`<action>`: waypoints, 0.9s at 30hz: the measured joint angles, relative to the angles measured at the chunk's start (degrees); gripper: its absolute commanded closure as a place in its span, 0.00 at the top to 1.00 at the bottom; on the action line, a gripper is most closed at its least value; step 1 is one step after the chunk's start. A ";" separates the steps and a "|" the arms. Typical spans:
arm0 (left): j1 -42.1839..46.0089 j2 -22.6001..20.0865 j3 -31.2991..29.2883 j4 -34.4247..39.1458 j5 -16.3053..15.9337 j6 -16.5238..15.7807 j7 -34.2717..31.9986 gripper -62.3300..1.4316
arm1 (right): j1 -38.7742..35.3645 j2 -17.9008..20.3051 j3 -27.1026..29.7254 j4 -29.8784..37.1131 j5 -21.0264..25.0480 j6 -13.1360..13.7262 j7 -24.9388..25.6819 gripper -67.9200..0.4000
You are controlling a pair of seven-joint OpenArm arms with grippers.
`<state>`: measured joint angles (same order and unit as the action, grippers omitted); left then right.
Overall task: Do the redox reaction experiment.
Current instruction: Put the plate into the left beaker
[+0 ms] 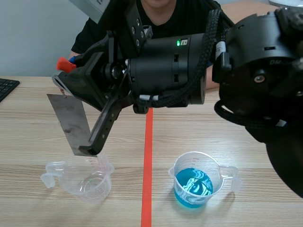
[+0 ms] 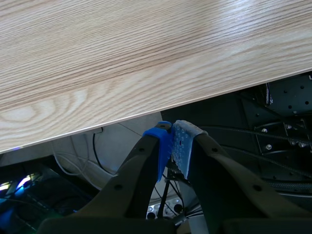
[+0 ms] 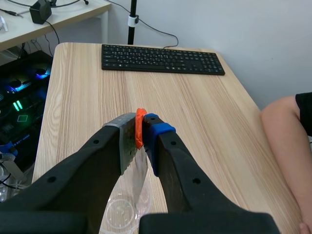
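The right gripper (image 3: pixel 140 131), clamped on the orange clip (image 1: pixel 65 64), hangs the metal strip (image 1: pixel 71 120) over the empty cup (image 1: pixel 90 182), near left; its tip seems to be at the rim. The left gripper (image 2: pixel 171 144) is clenched on nothing. Next, I judge, strip and blue solution (image 1: pixel 193 187), near right, must meet.

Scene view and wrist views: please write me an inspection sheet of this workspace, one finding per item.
Surface: wooden table, one tape line.
Job's things: empty clear beaker; beaker of blue liquid; metal sheet hanging from an orange clip, lower end over the empty beaker.
Clutter: keyboard at one end.
Grippers: right gripper shut on the orange clip; left gripper shut on nothing, beyond the table edge.
Cables: braided cable on right arm; loose cables under table.
Surroundings: person seated across the table.
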<state>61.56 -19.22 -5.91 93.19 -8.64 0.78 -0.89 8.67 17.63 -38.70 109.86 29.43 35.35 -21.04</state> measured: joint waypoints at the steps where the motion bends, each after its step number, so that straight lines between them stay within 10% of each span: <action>1: 0.00 0.00 0.00 0.00 0.00 0.00 0.00 0.09 | 0.00 0.00 -0.02 -0.26 0.00 0.00 0.00 0.03; 27: 0.00 0.00 0.00 0.00 0.00 0.00 0.00 0.09 | -0.13 -2.32 -4.17 -17.81 -12.50 0.39 11.80 0.03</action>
<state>61.56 -19.22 -5.91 93.19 -8.64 0.78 -0.89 8.54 15.31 -42.87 92.05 16.93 35.75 -9.23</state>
